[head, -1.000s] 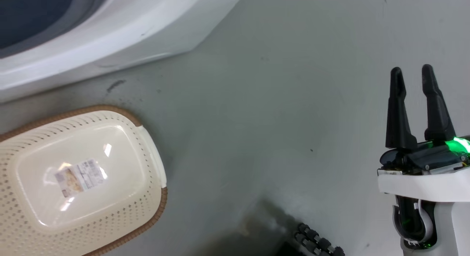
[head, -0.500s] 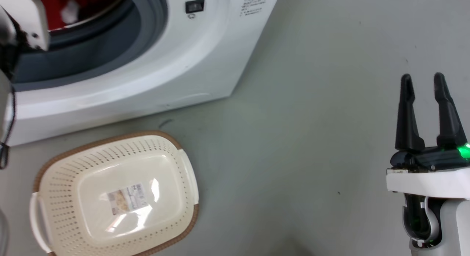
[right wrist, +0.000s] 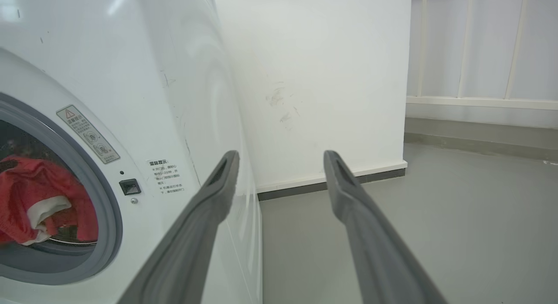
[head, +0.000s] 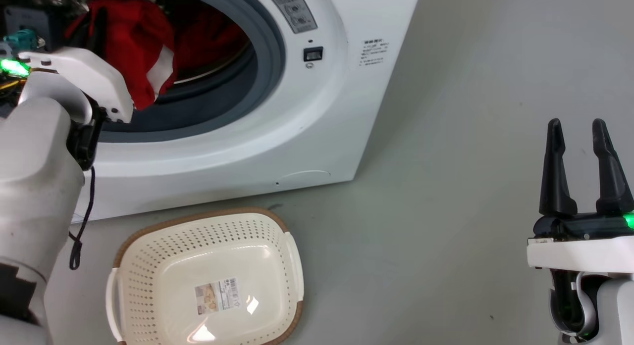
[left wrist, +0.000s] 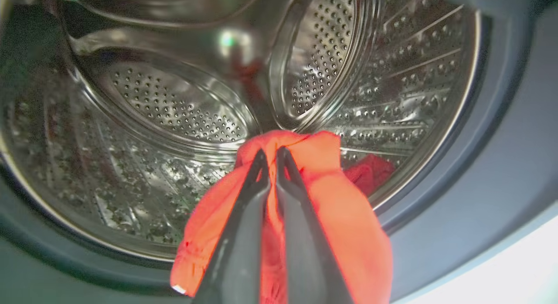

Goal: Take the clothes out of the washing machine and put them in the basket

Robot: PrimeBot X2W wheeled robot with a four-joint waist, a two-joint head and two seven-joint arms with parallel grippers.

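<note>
**Red garment (left wrist: pixel 331 199) clamped in the left gripper (left wrist: pixel 270 155) at the porthole, with the basket (head: pixel 148 271) below it.**

The left gripper's fingers are seen pressed together on the cloth, which is draped down from them over the grey lip of the washing machine (head: pixel 317 127). A second red garment (left wrist: pixel 370 173) is seen deeper in the drum (left wrist: pixel 174 116). The empty basket is set on the floor (head: pixel 421 236) just before the machine, so a pull outward and downward is judged necessary. The right gripper (head: pixel 577 129), fingers apart and holding nothing, is placed well off to the right.
</note>
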